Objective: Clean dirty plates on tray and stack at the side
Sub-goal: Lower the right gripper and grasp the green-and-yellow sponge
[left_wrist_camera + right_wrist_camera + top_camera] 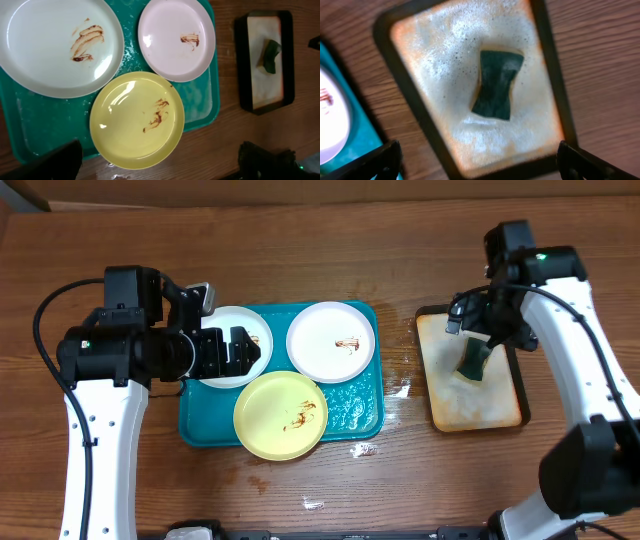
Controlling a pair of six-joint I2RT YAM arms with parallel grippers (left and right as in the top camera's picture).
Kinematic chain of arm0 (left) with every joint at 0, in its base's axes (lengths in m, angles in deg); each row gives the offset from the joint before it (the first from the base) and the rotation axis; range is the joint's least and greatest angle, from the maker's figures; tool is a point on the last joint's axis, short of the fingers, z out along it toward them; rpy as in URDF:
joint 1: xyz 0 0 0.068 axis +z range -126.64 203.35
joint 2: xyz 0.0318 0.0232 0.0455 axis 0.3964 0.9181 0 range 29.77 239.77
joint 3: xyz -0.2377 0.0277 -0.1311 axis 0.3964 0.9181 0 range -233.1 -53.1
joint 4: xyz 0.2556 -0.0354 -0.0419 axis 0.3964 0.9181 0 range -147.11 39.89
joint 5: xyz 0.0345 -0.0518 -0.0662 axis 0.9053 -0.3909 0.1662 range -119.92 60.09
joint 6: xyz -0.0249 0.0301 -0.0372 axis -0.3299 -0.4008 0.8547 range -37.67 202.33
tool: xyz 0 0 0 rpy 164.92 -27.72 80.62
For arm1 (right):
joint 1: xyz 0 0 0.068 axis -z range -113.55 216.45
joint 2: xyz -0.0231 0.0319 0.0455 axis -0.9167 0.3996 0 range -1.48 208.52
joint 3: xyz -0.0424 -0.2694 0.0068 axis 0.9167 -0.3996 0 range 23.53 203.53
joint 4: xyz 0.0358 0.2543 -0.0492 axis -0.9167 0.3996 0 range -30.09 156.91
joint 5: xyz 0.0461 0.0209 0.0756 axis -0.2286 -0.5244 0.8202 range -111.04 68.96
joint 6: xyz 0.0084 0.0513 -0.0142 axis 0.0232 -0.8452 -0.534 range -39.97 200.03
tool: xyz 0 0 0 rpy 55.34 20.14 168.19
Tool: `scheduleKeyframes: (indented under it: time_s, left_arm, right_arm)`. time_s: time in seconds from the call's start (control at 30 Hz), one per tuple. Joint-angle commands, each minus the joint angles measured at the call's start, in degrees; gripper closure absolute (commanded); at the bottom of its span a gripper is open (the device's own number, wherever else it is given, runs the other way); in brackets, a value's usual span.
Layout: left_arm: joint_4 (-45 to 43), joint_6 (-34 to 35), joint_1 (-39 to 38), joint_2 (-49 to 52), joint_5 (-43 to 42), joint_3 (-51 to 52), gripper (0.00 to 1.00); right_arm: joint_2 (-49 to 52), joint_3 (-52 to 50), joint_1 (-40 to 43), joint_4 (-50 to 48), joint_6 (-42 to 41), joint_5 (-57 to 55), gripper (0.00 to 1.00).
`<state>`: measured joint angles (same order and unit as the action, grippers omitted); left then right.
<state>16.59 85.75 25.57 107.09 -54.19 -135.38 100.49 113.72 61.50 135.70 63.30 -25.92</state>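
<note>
Two white plates [331, 340], one yellow plate [281, 415], one teal tray [360, 405]

No writing, label, brand, number or sign can be read in any view. The plates [135, 120], the teal tray [45, 120], the black-rimmed tray [239, 65] and the sponge [496, 82] show no legible marking.

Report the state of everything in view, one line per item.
left white plate, smeared brown
right white plate, smeared brown
yellow plate, smeared brown, overhanging the tray's rim
teal tray, wet, holding all three plates
sponge, lying loose in black-rimmed tray
black-rimmed tray, stained and foamy inside
left gripper, jaws open, empty
right gripper, jaws open, empty
</note>
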Motion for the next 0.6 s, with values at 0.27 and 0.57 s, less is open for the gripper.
scheduleKeyframes:
  time_s: [0.27, 0.57]
  left_arm:
    - [-0.3, -0.9, -0.4, 0.2, 4.8, -1.1, 0.0]
    - [-0.3, -0.9, -0.4, 0.2, 4.9, -1.1, 0.0]
  right_arm:
    - [4.4, -11.9, 1.6, -10.3, -4.5, 2.6, 0.0]
    - [8.3, -14.1, 3.8, -13.2, -4.6, 5.0, 0.05]
